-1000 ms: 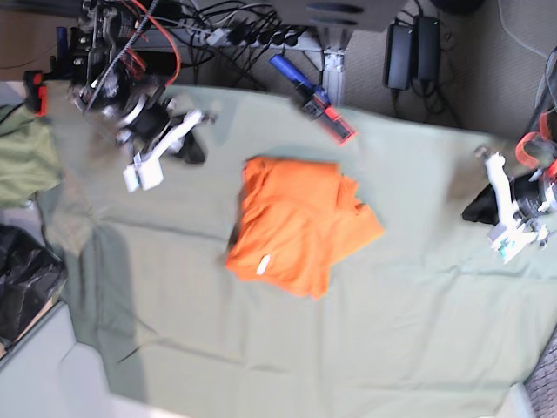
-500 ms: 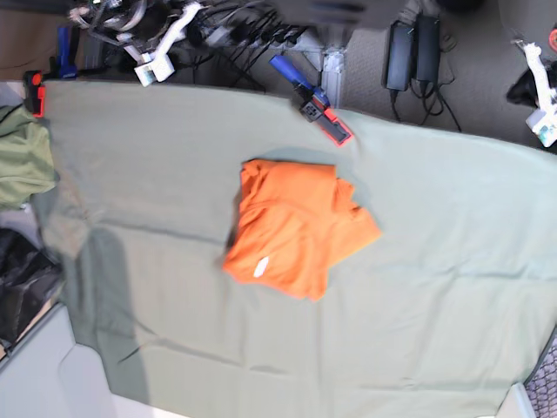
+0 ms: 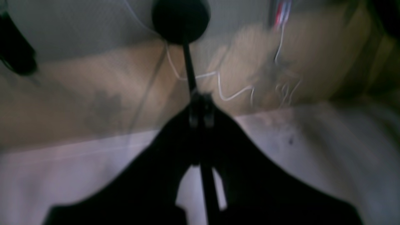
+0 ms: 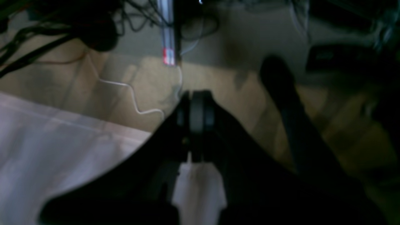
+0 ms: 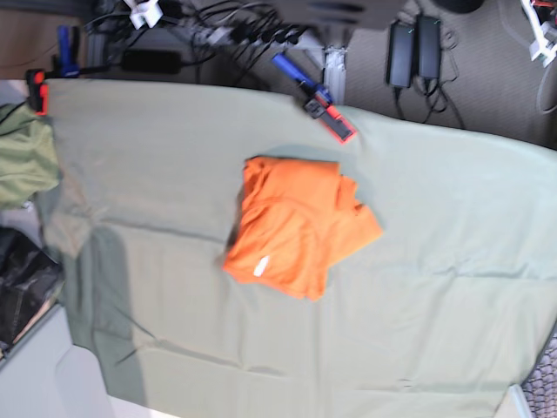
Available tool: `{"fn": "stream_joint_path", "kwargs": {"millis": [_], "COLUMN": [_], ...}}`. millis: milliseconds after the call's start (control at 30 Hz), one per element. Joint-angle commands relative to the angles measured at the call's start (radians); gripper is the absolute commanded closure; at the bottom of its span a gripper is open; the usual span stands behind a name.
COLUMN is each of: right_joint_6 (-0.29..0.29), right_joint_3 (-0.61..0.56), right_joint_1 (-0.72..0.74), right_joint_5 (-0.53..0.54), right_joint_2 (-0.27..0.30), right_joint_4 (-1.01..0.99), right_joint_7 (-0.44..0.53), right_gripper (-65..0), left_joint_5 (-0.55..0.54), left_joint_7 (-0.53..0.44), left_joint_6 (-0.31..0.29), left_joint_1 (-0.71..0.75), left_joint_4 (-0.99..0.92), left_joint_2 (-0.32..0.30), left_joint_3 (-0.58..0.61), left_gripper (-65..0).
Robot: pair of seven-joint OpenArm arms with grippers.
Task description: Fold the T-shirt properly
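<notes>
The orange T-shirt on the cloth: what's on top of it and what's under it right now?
Nothing rests on the T-shirt except its own small white label. The grey-green table cloth lies beneath it; whatever is under the shirt's folded layers is hidden.

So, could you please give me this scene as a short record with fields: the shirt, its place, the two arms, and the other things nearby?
shirt: bright orange fabric T-shirt, folded into a compact bundle, small white label showing
place: middle of the grey-green table cloth
left fingers: shut, empty, away from the shirt
right fingers: shut, empty, away from the shirt
arms: only their tips show at the top corners of the base view
nearby: olive-green garment at the cloth's left edge; blue and red clamp at its far edge
</notes>
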Motion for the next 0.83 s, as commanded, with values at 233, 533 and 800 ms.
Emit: {"fn": "stream_joint_path", "kwargs": {"millis": [233, 533, 800], "right_joint_6": [0.060, 0.059, 0.060], "right_joint_3": [-0.126, -0.197, -0.196], "right_joint_1": [0.248, 0.509, 0.612], "right_joint_5": [-0.043, -0.131, -0.160], "right_joint_2": [0.013, -0.067, -0.168], "right_joint_4": [-0.424, -0.613, -0.611], "right_joint_7": [-0.058, -0.061, -0.060], "right_gripper": [0.0, 0.0, 0.0], "left_joint_5": [0.064, 0.066, 0.065], "left_joint_7": [-0.006, -0.047, -0.085], "left_joint_6": [0.018, 0.018, 0.048], "left_joint_1": [-0.400, -0.690, -0.732], "left_joint_4": [-0.565, -0.818, -0.818], "left_joint_2": [0.070, 0.227, 0.288], "left_joint_3": [0.278, 0.428, 0.521], "left_gripper": [0.0, 0.0, 0.0]}}
